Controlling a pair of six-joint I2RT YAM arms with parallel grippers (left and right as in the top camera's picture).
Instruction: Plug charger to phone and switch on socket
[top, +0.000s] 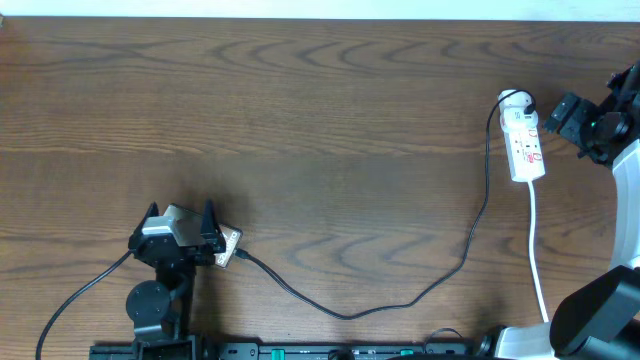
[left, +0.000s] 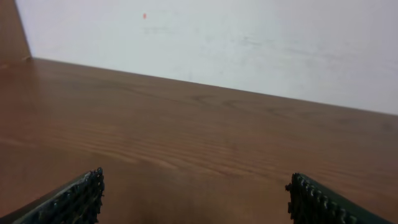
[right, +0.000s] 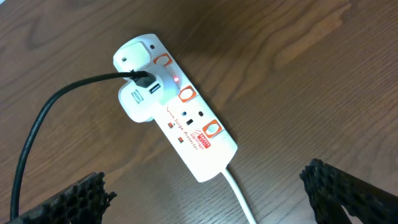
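Note:
The phone (top: 229, 245) lies at the front left, a grey slab partly hidden under my left arm. The charger, a thin black cable (top: 470, 245), runs from a white adapter (right: 140, 96) on the socket (top: 526, 142) across the table, and its tip (top: 244, 258) meets the phone's edge. My left gripper (top: 181, 213) is open and empty above the phone; the left wrist view (left: 196, 199) shows only bare table between the fingers. My right gripper (top: 557, 115) is open just right of the socket. In the right wrist view (right: 208, 202) it is above the socket (right: 186, 124), where a small red light (right: 176, 79) glows.
The socket's white cord (top: 537, 250) runs toward the front edge on the right. A white wall (left: 249, 43) stands beyond the table's far edge. The right arm's base (top: 600, 310) is at the front right corner.

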